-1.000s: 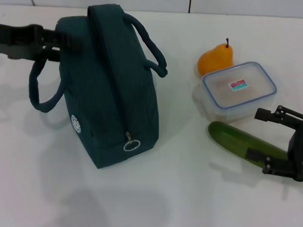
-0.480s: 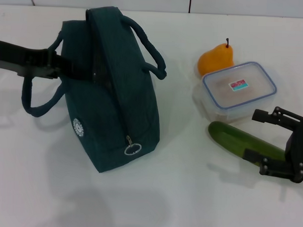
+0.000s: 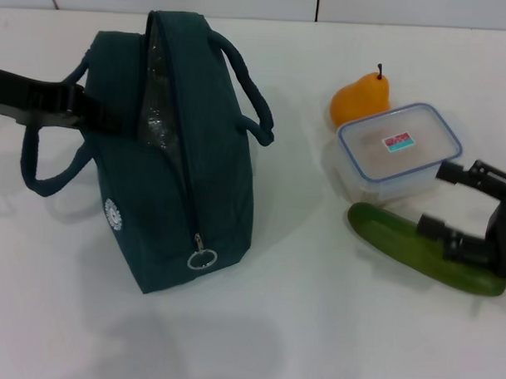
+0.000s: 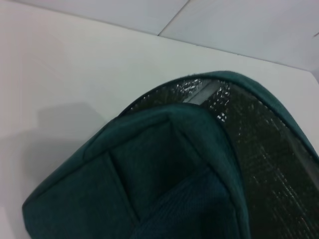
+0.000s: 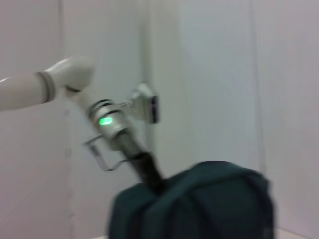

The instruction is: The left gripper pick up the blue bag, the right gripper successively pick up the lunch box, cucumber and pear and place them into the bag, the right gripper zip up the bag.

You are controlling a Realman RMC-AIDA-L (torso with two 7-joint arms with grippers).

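The blue bag [image 3: 208, 155] stands at the table's centre-left, its zip gaping and silver foil lining [image 3: 159, 103] showing. My left gripper [image 3: 91, 109] is shut on the bag's left top edge beside a loop handle. In the left wrist view the bag's fabric [image 4: 149, 189] and its foil [image 4: 264, 144] fill the lower right of the picture. The right wrist view shows the bag [image 5: 199, 204] with the left arm [image 5: 114, 124] reaching it. The lunch box [image 3: 398, 149], the pear [image 3: 362, 98] behind it and the cucumber [image 3: 401, 243] in front lie at the right. My right gripper [image 3: 446, 200] is open and empty, over the cucumber by the box's right corner.
The white table [image 3: 315, 325] has free room in front of the bag and between the bag and the lunch box. A ring zip pull [image 3: 202, 258] hangs at the bag's near end. A wall edge runs behind the table.
My left gripper pulled the bag's left side leftward, so the zip gaped and foil came into view. My right gripper stayed nearly in place over the cucumber's right end.
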